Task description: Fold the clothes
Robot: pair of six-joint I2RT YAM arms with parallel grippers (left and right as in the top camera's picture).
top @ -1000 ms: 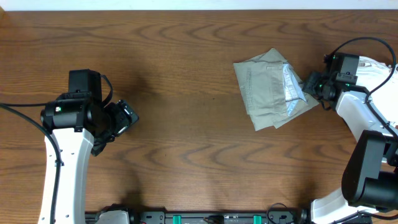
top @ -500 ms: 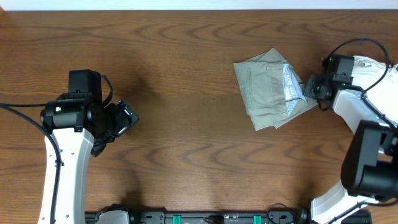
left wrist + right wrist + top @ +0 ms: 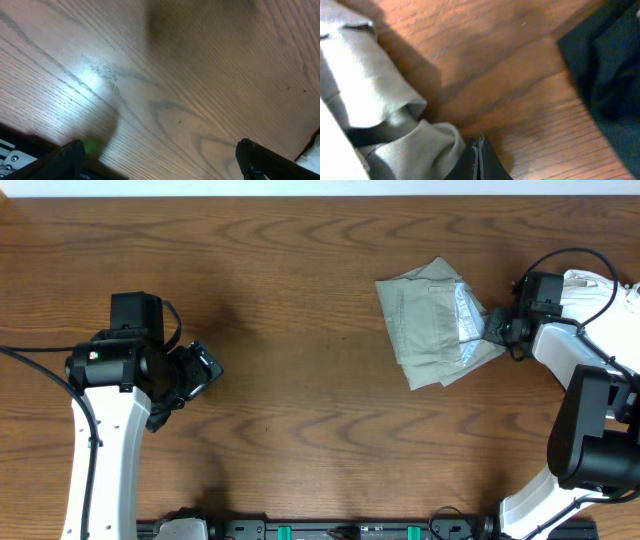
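From overhead, shows the clothes (image 3: 435, 325) as a rumpled khaki heap with pale lining turned up, on the right half of the bench (image 3: 300, 280), toward its far edge. Places the right pincer (image 3: 493, 330) at the heap's right edge, touching it, and the left pincer (image 3: 205, 368) well apart over bare wood. Cannot settle either grip from up there. Settles them at the wrists: left wrist view, two dark fingertips (image 3: 70, 157) spread wide above bare grain; right wrist view, fingertips (image 3: 489, 167) pressed together just beside a khaki fold, with no telling whether cloth is caught. Reveals brown wood grain, a glare patch (image 3: 95, 77), and a pale strip (image 3: 300, 187) beyond the far edge.
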